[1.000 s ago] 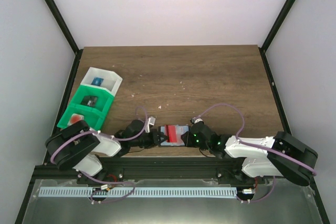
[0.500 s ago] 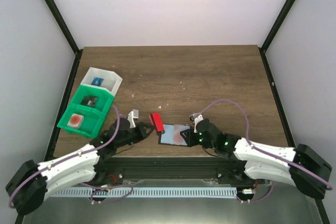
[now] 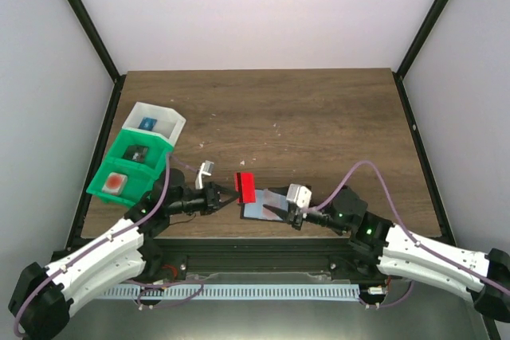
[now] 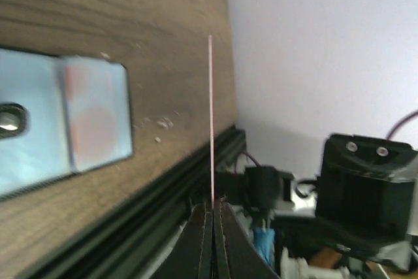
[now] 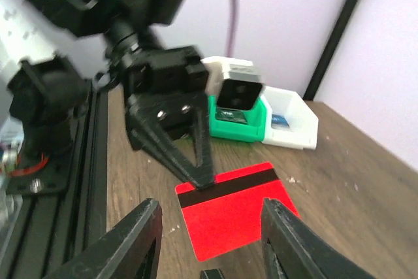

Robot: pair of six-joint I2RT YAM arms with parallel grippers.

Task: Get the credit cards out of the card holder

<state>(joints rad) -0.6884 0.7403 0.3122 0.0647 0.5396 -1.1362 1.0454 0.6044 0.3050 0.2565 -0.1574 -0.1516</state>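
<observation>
From above, the left gripper [image 3: 229,196] pinches a red credit card [image 3: 245,186] at the left end of the open card holder [image 3: 256,212] lying on the table [image 3: 319,117]; the right gripper [image 3: 273,210] hovers at its right end. Left wrist: card edge-on between clamped fingers. Right wrist: jaws apart, empty, card just ahead.

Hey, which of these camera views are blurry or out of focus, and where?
Top view: sharp, evenly lit, no glare. Left wrist view: the card holder looks soft, and the red card shows only as a thin edge-on line. Right wrist view: the red card is fairly sharp, the left arm behind it blurred.
</observation>
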